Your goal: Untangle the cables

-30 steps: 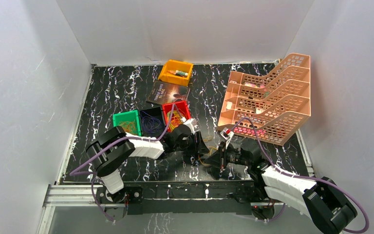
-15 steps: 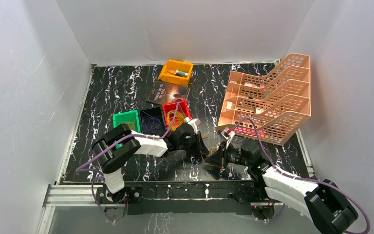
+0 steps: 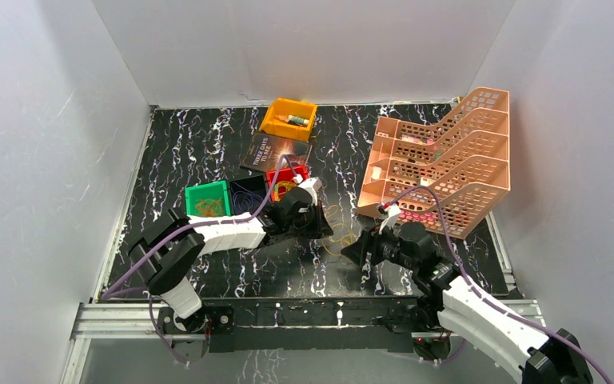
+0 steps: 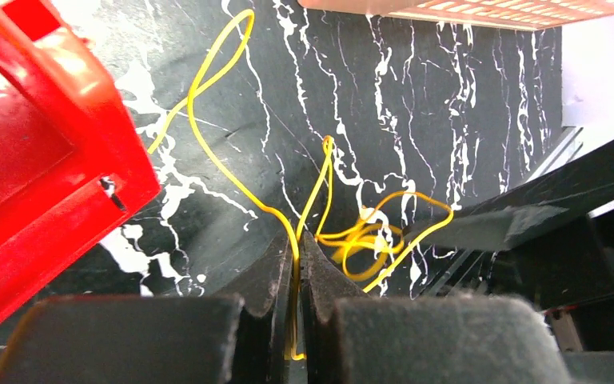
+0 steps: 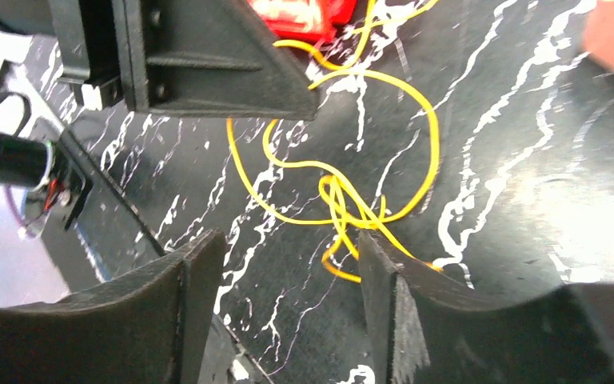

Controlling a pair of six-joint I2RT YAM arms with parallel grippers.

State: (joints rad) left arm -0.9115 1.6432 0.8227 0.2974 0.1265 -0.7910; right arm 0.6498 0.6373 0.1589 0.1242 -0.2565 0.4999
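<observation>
Right now my left gripper (image 4: 294,240) is clamped on a thin yellow wire cable (image 4: 360,240), one strand pinched between the two dark fingers, which are pressed together with no gap but the wire. From that pinch the strand runs up across the black white-veined marble tabletop (image 3: 200,144) and curves towards the red plastic bin (image 4: 40,160) just beside my left wrist. The rest of the cable lies in a loose knot of loops on the table, near the fingers and apart from the bin.

My right gripper (image 5: 288,248) is spread wide and grasps nothing. The knot (image 5: 340,200) sits on the marble just beyond its two fingertips, and one loop passes close by the finger (image 5: 384,280) on the right of that view; I cannot tell whether it touches.

From above, both grippers (image 3: 313,218) (image 3: 357,250) face each other near the front middle of the table, the yellow loops (image 3: 332,232) between them. A peach plastic tiered rack (image 3: 440,168) stands behind my right arm.
</observation>
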